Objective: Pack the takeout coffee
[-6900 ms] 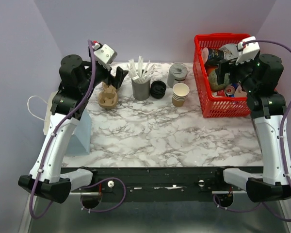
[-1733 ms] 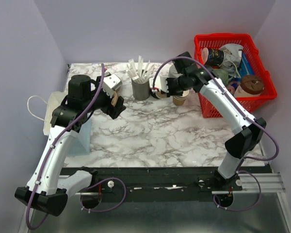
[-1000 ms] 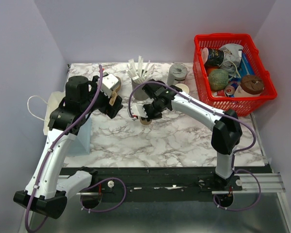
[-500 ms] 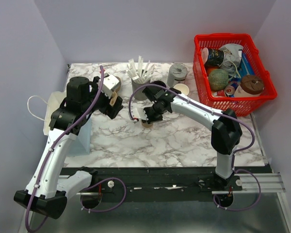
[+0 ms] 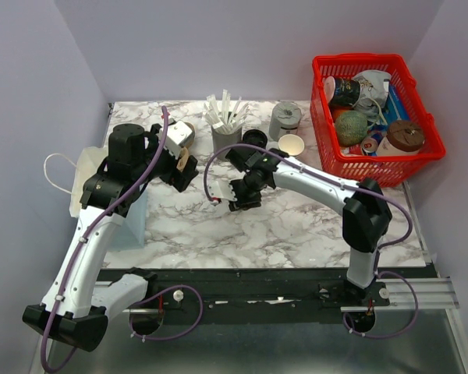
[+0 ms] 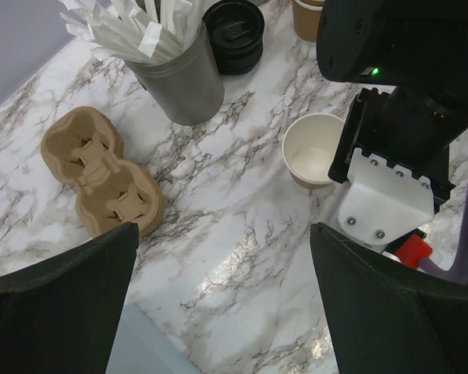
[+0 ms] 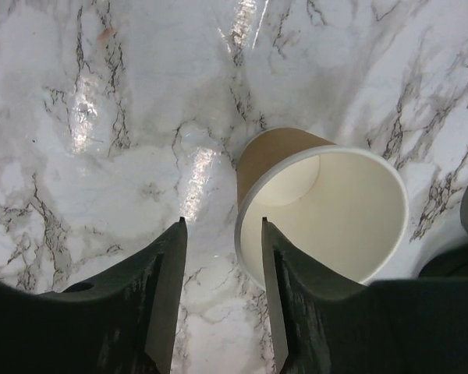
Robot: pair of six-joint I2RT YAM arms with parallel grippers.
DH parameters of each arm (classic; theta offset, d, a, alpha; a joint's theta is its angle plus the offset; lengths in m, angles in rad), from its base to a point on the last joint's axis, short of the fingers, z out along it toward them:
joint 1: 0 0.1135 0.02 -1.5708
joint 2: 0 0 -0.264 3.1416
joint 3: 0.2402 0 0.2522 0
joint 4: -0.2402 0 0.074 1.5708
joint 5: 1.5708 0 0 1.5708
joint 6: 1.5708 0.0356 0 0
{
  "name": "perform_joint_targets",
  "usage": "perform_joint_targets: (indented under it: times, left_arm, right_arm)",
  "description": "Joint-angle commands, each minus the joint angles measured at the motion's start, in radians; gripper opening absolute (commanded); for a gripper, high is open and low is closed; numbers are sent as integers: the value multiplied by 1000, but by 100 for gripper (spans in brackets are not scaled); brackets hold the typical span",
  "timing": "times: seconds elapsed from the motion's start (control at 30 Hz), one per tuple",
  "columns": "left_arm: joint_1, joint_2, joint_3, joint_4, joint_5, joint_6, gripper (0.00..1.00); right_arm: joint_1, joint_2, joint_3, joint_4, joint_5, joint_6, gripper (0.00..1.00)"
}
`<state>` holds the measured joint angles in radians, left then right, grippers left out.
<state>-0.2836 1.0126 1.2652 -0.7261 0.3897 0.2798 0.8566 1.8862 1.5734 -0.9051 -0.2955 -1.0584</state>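
Observation:
No lidded coffee cup shows. A single lidless tan paper cup [image 7: 320,202] with a white inside stands upright on the marble table [image 5: 296,226]; it also shows in the left wrist view [image 6: 316,152]. My right gripper [image 7: 222,296] is open just beside and above the cup, one finger over its rim, gripping nothing. In the top view the right gripper [image 5: 238,195] mostly hides the cup. My left gripper [image 6: 222,312] is open and empty, hovering over the table left of the cup, and also shows in the top view [image 5: 183,167].
A stack of black lids [image 6: 234,31], a steel holder of paper-wrapped sticks [image 6: 175,78] and a brown cup carrier [image 6: 101,183] stand behind. A cup stack [image 5: 291,145] and grey can [image 5: 285,117] sit by the red basket [image 5: 327,156]. A white bag [image 5: 82,183] is at left.
My right arm swung from the basket to the cup stack, carried one cup to mid-table and set it down. The left arm came down some way and moved a little across.

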Motion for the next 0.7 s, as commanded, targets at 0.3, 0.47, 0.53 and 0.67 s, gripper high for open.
perform_joint_targets:
  times: [0.3,0.47,0.53,0.67]
  left_arm:
    - [-3,-17,-150,188,141,-28,99]
    - [-11,20,-188,160,137,25,99]
    - [-12,27,-193,162,94,-1,99]
    - [-11,20,-198,136,75,-1,99]
  right_arm:
    - [-224,-90,290,-132,-195,129,55]
    - [-372,16,346,-74,-232,52,62]
    - [-387,69,376,-55,-241,28,65]
    - [-406,129,356,90,-266,-35,63]
